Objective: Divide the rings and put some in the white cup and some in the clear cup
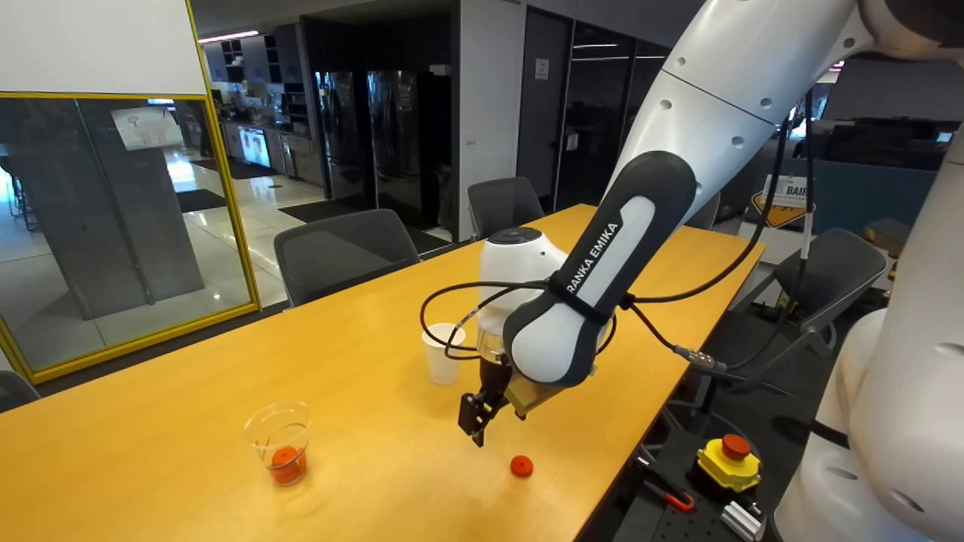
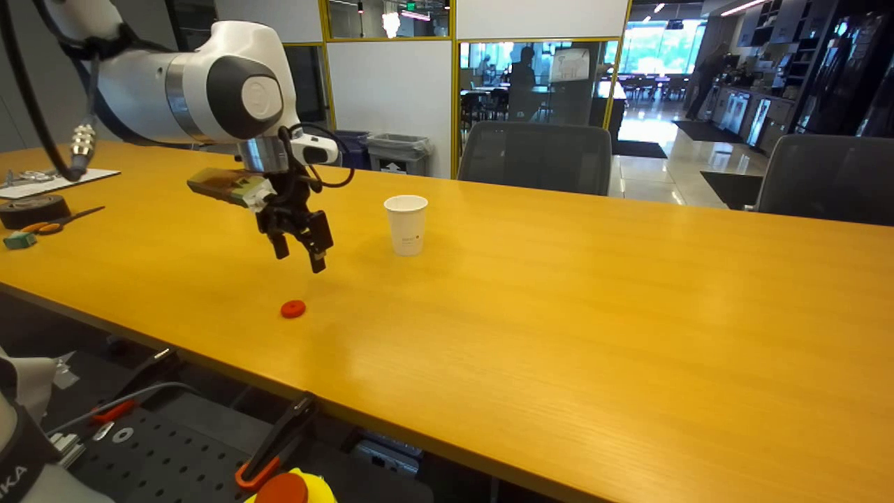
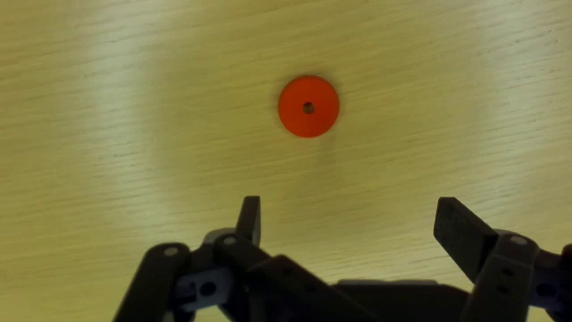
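One red ring [image 3: 308,89] lies flat on the wooden table, seen in all three views. My gripper [image 3: 348,201] hangs above the table near that ring, its fingers wide apart and nothing between them. In an exterior view the gripper [image 1: 499,427] points down just behind the ring. The white cup [image 2: 406,225] stands upright beyond the gripper; its inside is hidden. In an exterior view the clear cup [image 1: 277,430] stands upright, with red rings [image 1: 287,465] at its bottom; how many cannot be told.
A dark tape roll [image 2: 33,211], scissors [image 2: 59,222] and a green block [image 2: 19,240] lie on the table. The table [image 1: 361,467] ends close to the robot base, where a red button on a yellow base [image 1: 729,463] sits lower. Chairs [image 1: 343,252] line the opposite side.
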`<state>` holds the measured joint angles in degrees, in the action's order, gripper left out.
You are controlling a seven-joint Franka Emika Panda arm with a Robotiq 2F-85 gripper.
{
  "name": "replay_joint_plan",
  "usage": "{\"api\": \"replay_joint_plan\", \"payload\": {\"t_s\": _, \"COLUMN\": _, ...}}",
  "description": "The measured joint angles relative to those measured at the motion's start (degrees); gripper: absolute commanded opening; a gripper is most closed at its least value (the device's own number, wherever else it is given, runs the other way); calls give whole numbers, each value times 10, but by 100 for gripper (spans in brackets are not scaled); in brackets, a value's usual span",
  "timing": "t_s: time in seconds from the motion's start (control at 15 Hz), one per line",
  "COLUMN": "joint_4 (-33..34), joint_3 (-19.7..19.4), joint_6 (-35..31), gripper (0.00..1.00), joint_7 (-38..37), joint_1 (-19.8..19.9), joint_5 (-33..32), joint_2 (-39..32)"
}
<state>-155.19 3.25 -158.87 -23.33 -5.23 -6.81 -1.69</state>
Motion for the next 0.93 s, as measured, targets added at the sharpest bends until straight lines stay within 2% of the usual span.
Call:
{"api": "replay_joint_plan", "payload": {"t_s": 0.4, "joint_4": -24, "joint_3": 0, "joint_6": -46, "gripper": 100, "joint_7": 20, "joint_1": 4, "joint_5": 37, "joint_2": -17}}
{"api": "replay_joint_plan", "payload": {"t_s": 0.93, "joint_4": -24, "joint_3": -9, "joint_6": -48, "gripper": 100, "joint_7": 34, "joint_1": 5, "joint_5": 45, "joint_2": -55}}
